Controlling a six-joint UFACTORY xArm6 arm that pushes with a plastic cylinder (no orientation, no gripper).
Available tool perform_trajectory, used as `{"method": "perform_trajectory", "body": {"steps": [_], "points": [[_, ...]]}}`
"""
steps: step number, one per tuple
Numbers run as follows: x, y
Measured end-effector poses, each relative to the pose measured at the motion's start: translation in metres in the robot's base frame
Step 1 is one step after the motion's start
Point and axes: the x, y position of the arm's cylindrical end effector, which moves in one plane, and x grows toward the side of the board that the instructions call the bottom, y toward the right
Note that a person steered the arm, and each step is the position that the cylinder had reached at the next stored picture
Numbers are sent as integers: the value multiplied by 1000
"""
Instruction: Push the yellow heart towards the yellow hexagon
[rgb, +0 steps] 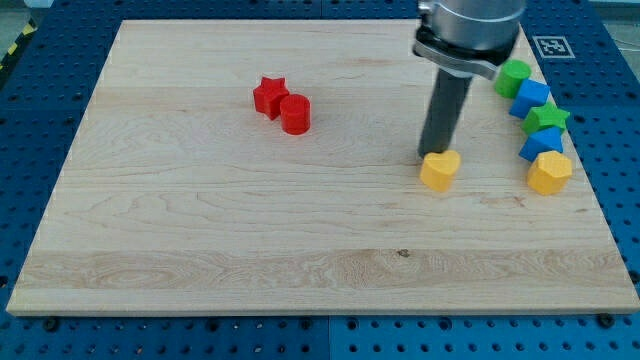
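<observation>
The yellow heart (440, 170) lies on the wooden board at the view's right of centre. The yellow hexagon (549, 172) lies near the board's right edge, level with the heart and well apart from it. My tip (431, 155) stands right at the heart's upper left side, touching or nearly touching it. The dark rod rises from there to the arm's grey body at the view's top.
A red star (269, 95) and a red cylinder (295, 114) touch each other at the upper left of centre. Along the right edge, above the hexagon, sit a green round block (514, 75), a blue block (533, 98), a green star (548, 119) and another blue block (541, 144).
</observation>
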Motion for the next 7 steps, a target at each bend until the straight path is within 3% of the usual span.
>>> {"method": "perform_trajectory", "body": {"steps": [1, 4, 7], "points": [[8, 19], [18, -58], [23, -34]]}}
